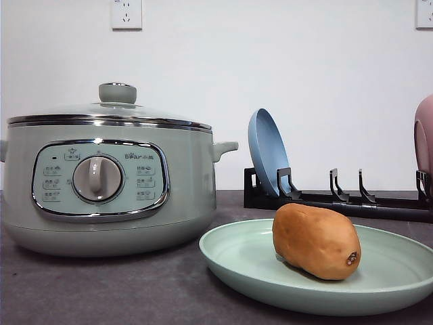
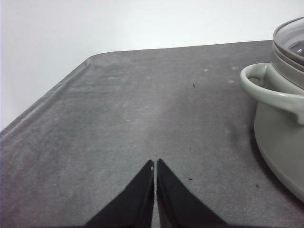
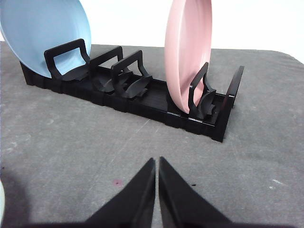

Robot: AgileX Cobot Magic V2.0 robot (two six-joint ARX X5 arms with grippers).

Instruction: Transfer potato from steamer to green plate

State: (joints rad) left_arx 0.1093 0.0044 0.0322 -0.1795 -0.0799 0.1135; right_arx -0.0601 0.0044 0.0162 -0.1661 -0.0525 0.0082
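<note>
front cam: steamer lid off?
No, the glass lid with its green knob sits closed on the steamer, while the potato lies on the green plate.

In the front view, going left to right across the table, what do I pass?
Steamer → blue plate standing in the black rack → potato lying on the green plate → pink plate at the right edge.

Plain white wall [image 1: 304, 61] behind, two wall sockets [image 1: 126, 13] high up, dark grey matte tabletop [image 2: 142, 104] with rounded corner, even soft light
</note>
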